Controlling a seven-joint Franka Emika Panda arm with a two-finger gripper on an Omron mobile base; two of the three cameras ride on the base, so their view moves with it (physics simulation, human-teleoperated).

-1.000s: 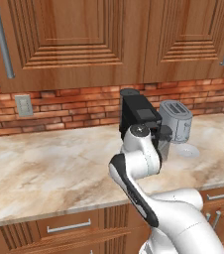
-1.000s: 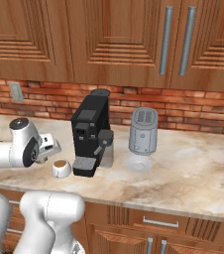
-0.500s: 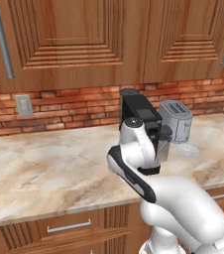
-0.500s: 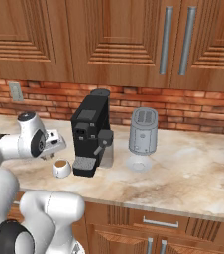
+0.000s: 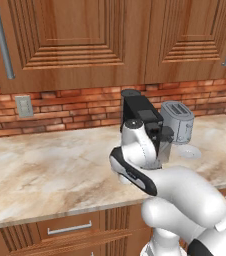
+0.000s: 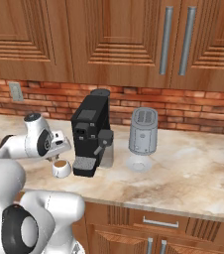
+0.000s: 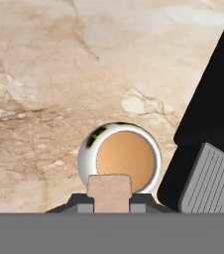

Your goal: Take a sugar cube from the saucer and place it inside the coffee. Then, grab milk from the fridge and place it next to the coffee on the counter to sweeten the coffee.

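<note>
Arm swung right, marbled counter (image 6: 193,168), brick backsplash (image 6: 193,106)

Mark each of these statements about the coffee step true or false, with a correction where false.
1. The gripper is shut on the sugar cube. True.
2. The coffee stands right of the toaster in the right base view. False: it stands left of the coffee machine, which is itself left of the toaster.
3. The sugar cube already floats in the coffee. False: it sits between the fingertips, above the cup.
4. The coffee rests on the counter. True.
</note>
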